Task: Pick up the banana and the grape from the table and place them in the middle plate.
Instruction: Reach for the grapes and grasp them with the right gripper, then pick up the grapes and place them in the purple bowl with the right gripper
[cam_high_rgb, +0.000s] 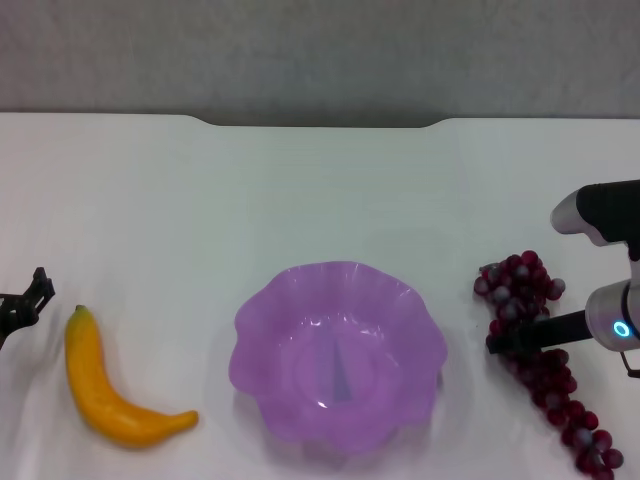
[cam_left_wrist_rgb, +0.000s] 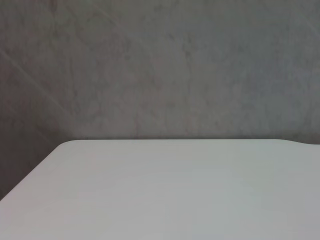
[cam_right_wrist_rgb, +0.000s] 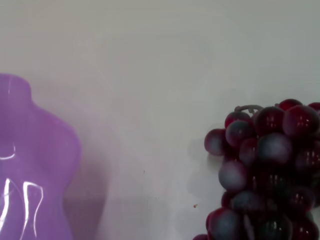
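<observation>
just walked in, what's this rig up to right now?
Two-armed robot sorting fruit into the purple plate at the middle of the white table. The plate holds nothing yet. The right gripper is at the bunch of grapes on the robot's right, reaching across the bunch, which lies on the table. The banana lies untouched on the left, with the left gripper just beside its tip at the edge of view.

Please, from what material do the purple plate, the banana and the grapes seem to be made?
The middle plate looks like translucent plastic: glossy highlights and light passing through its wavy rim. The banana seems to be smooth moulded plastic, evenly yellow-orange without marks. The grape bunch looks artificial, probably plastic or rubber: shiny round beads with a greyish frosted coating. Real fruit cannot be excluded fully.
</observation>
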